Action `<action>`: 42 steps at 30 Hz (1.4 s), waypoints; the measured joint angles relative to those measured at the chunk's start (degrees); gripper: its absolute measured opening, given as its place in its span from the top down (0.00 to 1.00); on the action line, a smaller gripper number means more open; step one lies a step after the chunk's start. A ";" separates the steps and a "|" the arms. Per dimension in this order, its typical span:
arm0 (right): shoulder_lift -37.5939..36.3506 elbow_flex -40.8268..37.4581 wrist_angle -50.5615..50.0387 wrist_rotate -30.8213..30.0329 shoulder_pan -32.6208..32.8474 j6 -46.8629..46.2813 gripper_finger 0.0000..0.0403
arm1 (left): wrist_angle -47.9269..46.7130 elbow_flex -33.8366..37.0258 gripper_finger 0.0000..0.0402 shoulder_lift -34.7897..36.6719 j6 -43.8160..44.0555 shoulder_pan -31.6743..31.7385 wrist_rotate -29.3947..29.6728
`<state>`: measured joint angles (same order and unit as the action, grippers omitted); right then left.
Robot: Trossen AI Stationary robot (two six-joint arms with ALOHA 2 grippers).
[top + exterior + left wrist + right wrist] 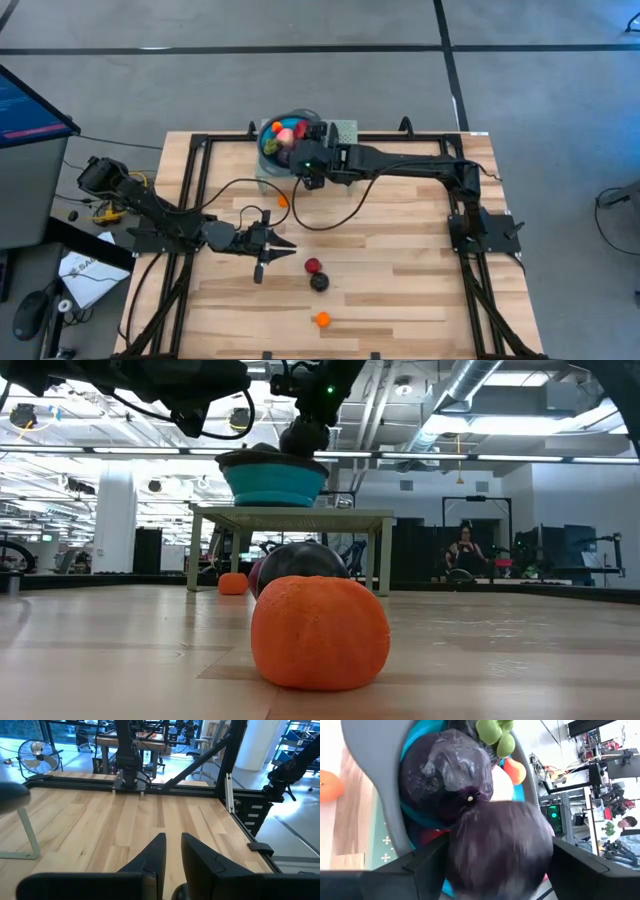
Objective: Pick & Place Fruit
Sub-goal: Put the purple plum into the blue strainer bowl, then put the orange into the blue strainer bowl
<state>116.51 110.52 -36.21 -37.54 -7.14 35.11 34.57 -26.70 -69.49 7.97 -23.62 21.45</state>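
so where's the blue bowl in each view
High view: blue bowl at the table's far edge, top centre, under the right gripper.
Low view: upper centre, on a small raised stand.
Left wrist view: not in it.
Right wrist view: blue rim behind the dark purple fruit.
Shared landmark: the small orange fruit beside the stand, seen in the high, low and right wrist views.

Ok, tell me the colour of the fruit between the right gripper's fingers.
Dark purple fruit; right wrist view shows it best.
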 joint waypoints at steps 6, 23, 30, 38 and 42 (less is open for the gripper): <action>-0.21 0.00 -0.12 0.00 0.48 3.90 0.24 | 0.00 0.00 0.87 0.00 0.00 0.00 -0.03; -1.53 1.05 -2.43 1.61 1.86 8.59 0.23 | 0.00 0.00 0.87 0.00 0.00 0.00 -0.07; -1.44 3.19 -3.89 5.03 2.42 8.59 0.23 | -0.01 0.00 0.87 0.00 0.00 0.00 -0.24; -1.44 12.37 -18.20 11.26 4.29 6.19 0.26 | -0.02 0.00 0.87 0.00 0.00 0.01 -0.21; -1.44 15.25 -27.91 13.76 1.83 0.28 0.37 | -0.02 0.00 0.87 0.00 0.00 0.00 -0.19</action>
<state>115.07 125.77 -64.11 -23.78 -5.31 35.39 34.54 -26.70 -69.49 7.97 -23.62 21.27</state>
